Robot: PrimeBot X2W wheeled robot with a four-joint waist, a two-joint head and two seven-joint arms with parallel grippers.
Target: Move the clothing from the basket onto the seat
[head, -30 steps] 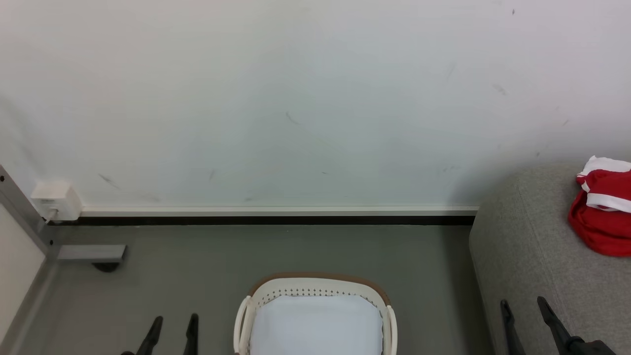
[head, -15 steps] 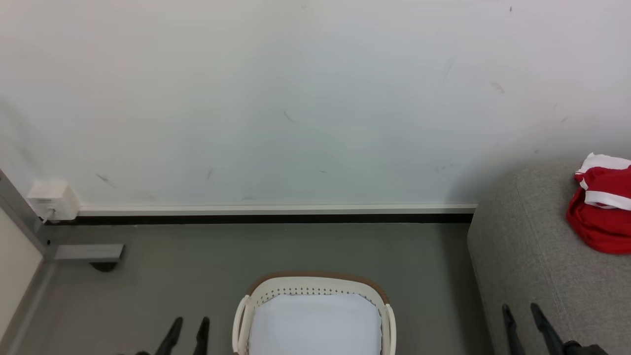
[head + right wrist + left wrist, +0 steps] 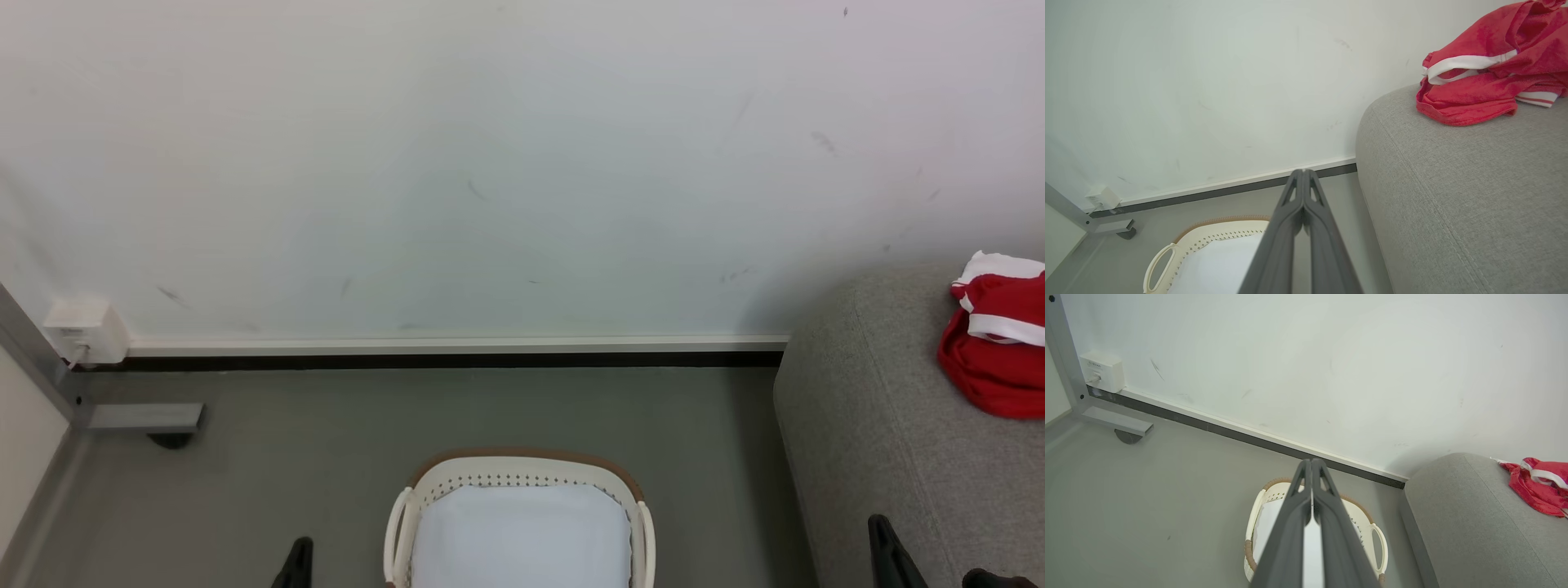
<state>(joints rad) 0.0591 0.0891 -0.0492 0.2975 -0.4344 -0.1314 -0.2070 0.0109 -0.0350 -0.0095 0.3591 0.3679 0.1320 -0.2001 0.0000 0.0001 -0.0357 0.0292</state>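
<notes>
Sinking lower than before, left hand [image 3: 1311,462] and right hand [image 3: 1303,172] are pinched together, empty.

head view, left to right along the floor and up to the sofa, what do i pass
socket → left tool → basket → sofa → clothing
</notes>
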